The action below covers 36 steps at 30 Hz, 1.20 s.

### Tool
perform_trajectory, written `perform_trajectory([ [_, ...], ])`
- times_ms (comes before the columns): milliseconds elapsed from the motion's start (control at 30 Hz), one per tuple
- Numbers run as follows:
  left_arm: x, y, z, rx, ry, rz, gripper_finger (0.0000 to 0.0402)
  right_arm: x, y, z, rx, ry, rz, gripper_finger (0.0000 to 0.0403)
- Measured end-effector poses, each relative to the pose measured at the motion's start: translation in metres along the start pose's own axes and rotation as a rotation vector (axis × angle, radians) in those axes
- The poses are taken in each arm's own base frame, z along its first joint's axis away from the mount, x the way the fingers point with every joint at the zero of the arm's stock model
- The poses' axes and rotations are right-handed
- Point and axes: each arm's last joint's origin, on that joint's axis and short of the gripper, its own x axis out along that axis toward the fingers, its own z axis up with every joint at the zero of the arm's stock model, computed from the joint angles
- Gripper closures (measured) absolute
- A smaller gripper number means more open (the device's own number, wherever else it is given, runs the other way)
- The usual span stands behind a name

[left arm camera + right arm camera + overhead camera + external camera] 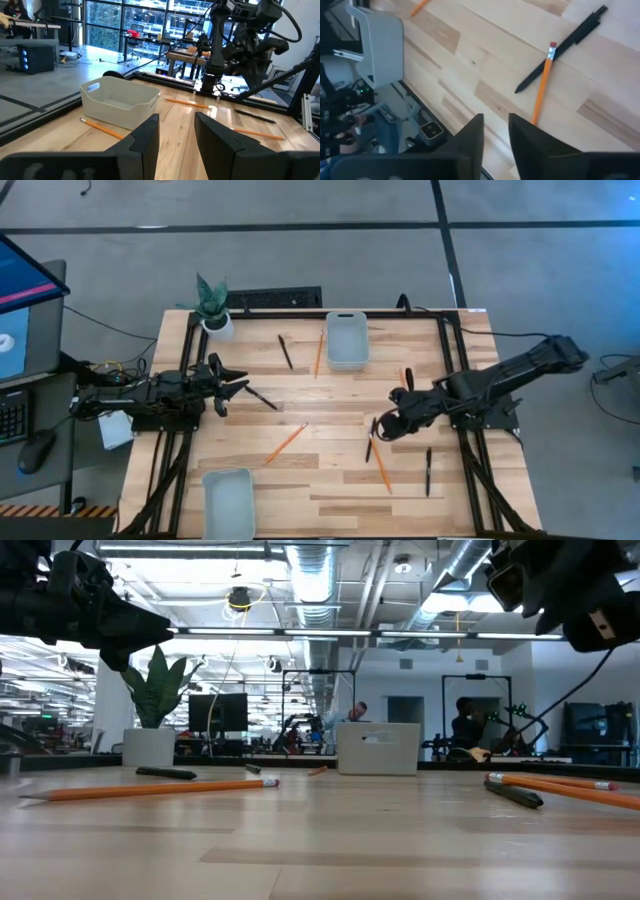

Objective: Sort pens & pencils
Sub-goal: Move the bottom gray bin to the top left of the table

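The left gripper [238,385], fingers parted and empty, hovers beside a pen [262,397]. Pencils [286,443] and more pens [369,443] lie scattered mid-table between two bins [347,340]. The right gripper [383,426], slightly parted, holds nothing above a crossed pen and pencil.

I can read no text, label, brand or number anywhere: none on the pens [369,445], the pencils [286,443] or the bins [346,340] on my counter [330,500].

Bright even overhead light, blurred wrist foregrounds
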Motion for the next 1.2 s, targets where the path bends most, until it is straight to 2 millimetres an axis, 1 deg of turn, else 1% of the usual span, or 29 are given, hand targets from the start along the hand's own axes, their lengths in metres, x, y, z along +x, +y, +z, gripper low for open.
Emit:
perform_trajectory([
  [133,0.000,0.000,0.000,0.000,0.000,0.000,0.0287,0.006,-0.001,-0.002,0.004,0.010,-0.025,0.0238],
  [267,0.000,0.000,0.000,0.000,0.000,0.000,0.0287,0.011,0.000,-0.003,-0.002,0.016,-0.041,0.0205],
  [433,0.000,0.000,0.000,-0.009,0.000,-0.002,0.0287,0.016,-0.001,-0.002,-0.026,0.018,-0.058,0.0183],
  [533,-0.001,-0.002,0.003,-0.094,0.006,-0.064,0.0287,0.016,-0.001,-0.002,-0.027,0.018,-0.057,0.0179],
  [600,-0.004,-0.006,0.016,-0.139,0.000,-0.155,0.0287,0.015,-0.001,-0.002,-0.029,0.018,-0.055,0.0179],
  [700,-0.011,-0.013,0.045,-0.169,-0.053,-0.292,0.0288,0.015,-0.001,-0.002,-0.030,0.018,-0.055,0.0179],
  [867,-0.022,-0.021,0.096,-0.073,-0.112,-0.363,0.0297,0.015,-0.001,-0.001,-0.028,0.015,-0.055,0.0179],
  [933,-0.024,-0.024,0.112,-0.036,-0.054,-0.352,0.0302,0.015,-0.001,0.000,-0.023,0.011,-0.055,0.0180],
  [1067,-0.019,-0.030,0.138,0.004,0.166,-0.330,0.0313,0.015,-0.002,0.003,-0.013,0.001,-0.056,0.0180],
  [1200,-0.007,-0.041,0.162,0.000,0.351,-0.416,0.0319,0.014,-0.002,0.006,-0.002,-0.008,-0.056,0.0179],
])
